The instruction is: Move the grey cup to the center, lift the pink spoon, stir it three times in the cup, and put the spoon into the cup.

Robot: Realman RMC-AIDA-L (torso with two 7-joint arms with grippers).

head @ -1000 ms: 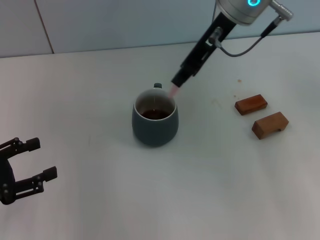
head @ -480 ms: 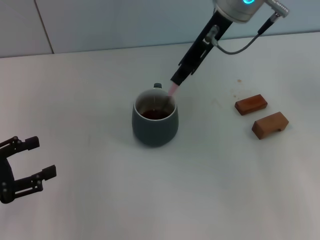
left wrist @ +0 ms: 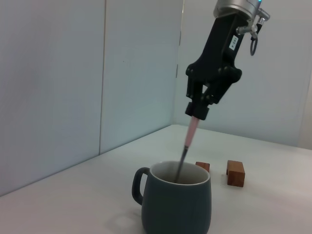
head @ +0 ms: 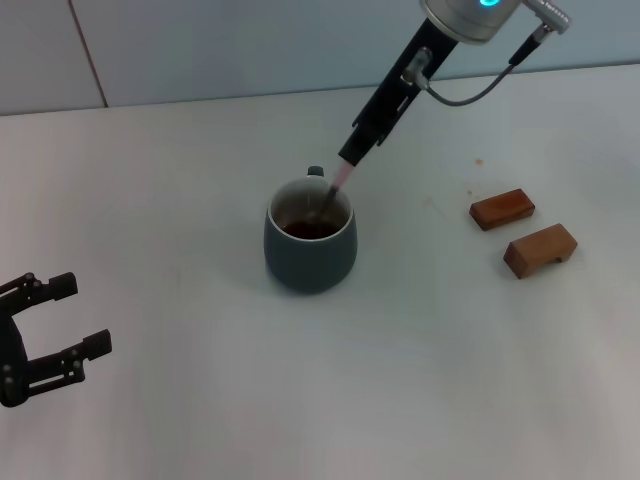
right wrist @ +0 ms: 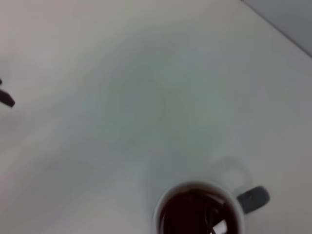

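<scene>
Grey ceramic, the grey cup (head: pixel 310 245) stands mid-frame in our head view, and our right gripper (head: pixel 352 158), clamped on the pale handle of the pink spoon (head: pixel 337 187), has drifted slightly toward the upper left over the last second, tilting the spoon while its bowl stays down in the brown residue. We judge the stirring is underway, though which turn is hard to tell. Our left gripper (head: pixel 60 325) idles at lower left, fingers spread wide and empty.
</scene>
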